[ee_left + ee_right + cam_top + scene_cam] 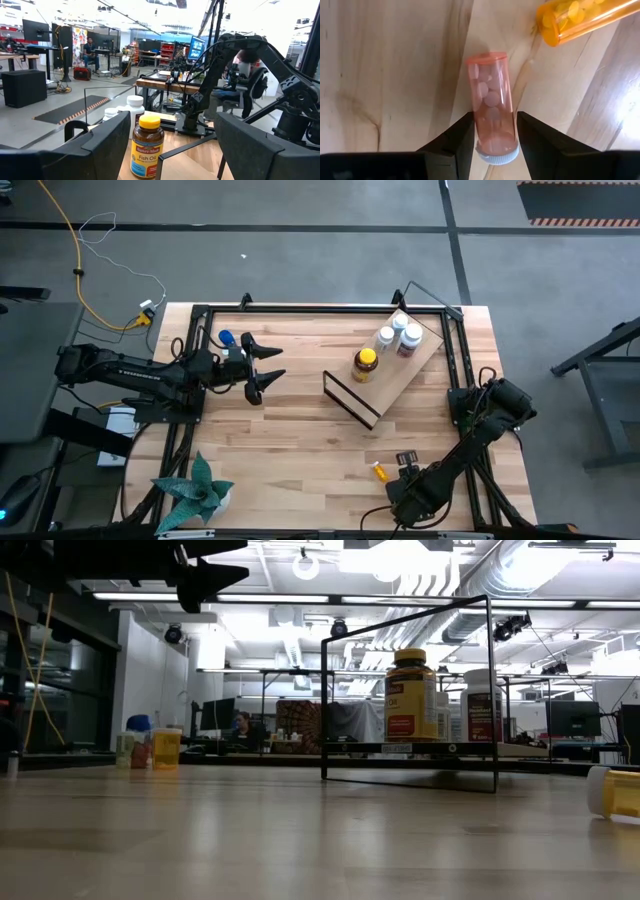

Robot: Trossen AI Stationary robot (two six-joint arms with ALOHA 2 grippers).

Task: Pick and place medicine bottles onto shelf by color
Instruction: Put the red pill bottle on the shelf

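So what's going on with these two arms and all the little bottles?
The robot is sorting medicine bottles onto a small shelf. An amber bottle and a few white ones already stand on it. The right gripper is down at the table's near edge, jaws around a pink pill vial lying on its side, with an orange vial beside it. The left gripper hangs open above the table, holding nothing.

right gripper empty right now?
No. In the right wrist view the right gripper has its fingers on both sides of a lying pink pill vial.
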